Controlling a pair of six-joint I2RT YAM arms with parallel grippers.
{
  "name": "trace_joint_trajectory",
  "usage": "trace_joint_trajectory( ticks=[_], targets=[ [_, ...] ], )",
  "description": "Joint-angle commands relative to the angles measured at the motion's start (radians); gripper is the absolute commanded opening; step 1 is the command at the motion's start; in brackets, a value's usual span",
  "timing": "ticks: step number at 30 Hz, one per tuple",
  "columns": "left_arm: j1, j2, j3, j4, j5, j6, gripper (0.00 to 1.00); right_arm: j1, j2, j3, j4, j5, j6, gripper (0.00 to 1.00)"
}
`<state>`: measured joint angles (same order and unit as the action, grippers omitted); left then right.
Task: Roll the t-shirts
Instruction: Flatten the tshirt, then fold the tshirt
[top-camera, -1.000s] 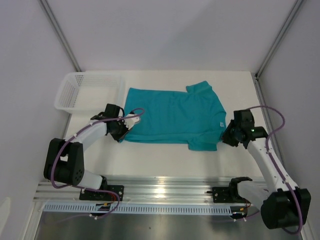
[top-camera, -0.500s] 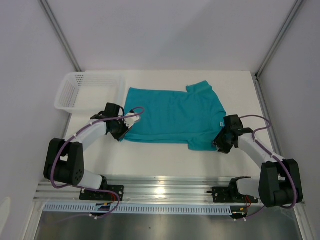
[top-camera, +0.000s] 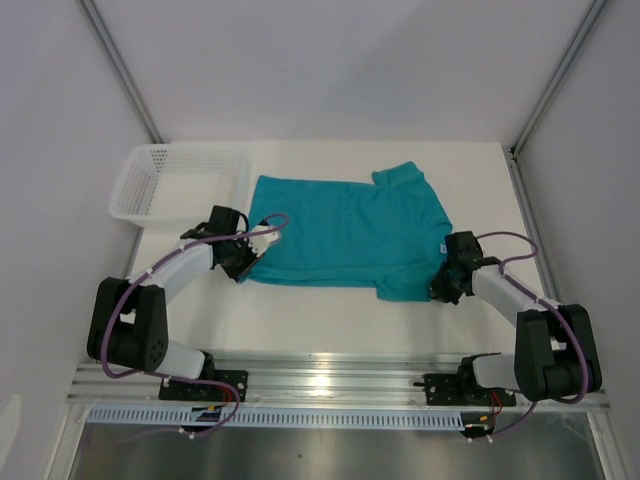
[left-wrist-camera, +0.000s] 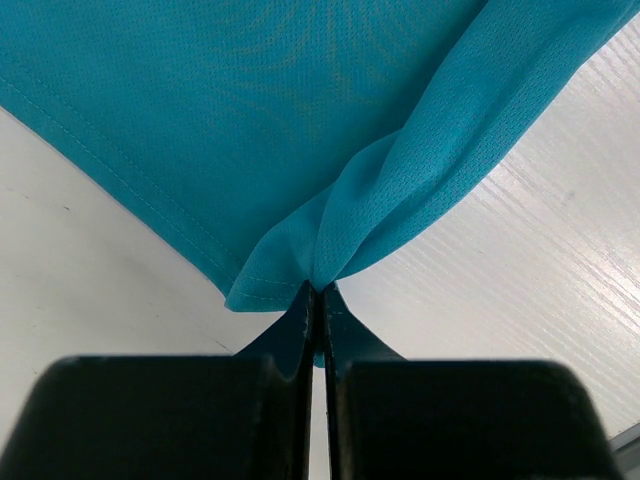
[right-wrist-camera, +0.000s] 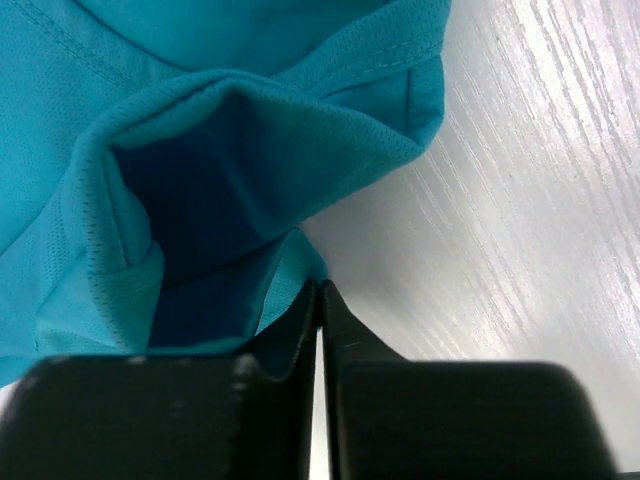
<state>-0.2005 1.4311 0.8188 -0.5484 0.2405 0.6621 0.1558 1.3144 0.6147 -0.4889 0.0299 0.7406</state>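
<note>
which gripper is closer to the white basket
Left. The left gripper pinches a hem corner of the t-shirt just beside the basket. The right gripper grips the sleeve at the opposite end, with the whole t-shirt between it and the basket.

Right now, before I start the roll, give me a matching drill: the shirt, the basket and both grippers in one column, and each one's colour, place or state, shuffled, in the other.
Things:
1. t-shirt
2. basket
3. left gripper
4. right gripper

Place, colour or state:
A. shut at the edge of a sleeve, apparently pinching it
B. white mesh, at the far left corner of the table
C. teal, spread flat mid-table
D. shut on a corner of the hem

Pairs: 1-C, 2-B, 3-D, 4-A
</note>
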Motion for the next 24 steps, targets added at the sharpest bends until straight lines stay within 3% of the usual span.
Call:
trace_joint_trajectory(
  ticks=[1, 5, 13, 24],
  targets=[
    [0.0, -0.026, 0.022, 0.005, 0.017, -0.007, 0.01, 0.004, 0.005, -0.03, 0.004, 0.035, 0.002, 0.0],
    [0.0, -0.063, 0.014, -0.013, 0.017, 0.011, 0.01, 0.016, -0.113, -0.015, -0.074, 0.042, 0.003, 0.0],
    [0.0, -0.192, -0.081, -0.064, 0.028, 0.077, 0.01, 0.195, -0.42, 0.046, -0.45, 0.076, 0.118, 0.0],
    [0.0, -0.288, -0.181, -0.125, 0.025, 0.177, 0.01, 0.428, -0.554, 0.155, -0.694, 0.085, 0.325, 0.0]
  ],
)
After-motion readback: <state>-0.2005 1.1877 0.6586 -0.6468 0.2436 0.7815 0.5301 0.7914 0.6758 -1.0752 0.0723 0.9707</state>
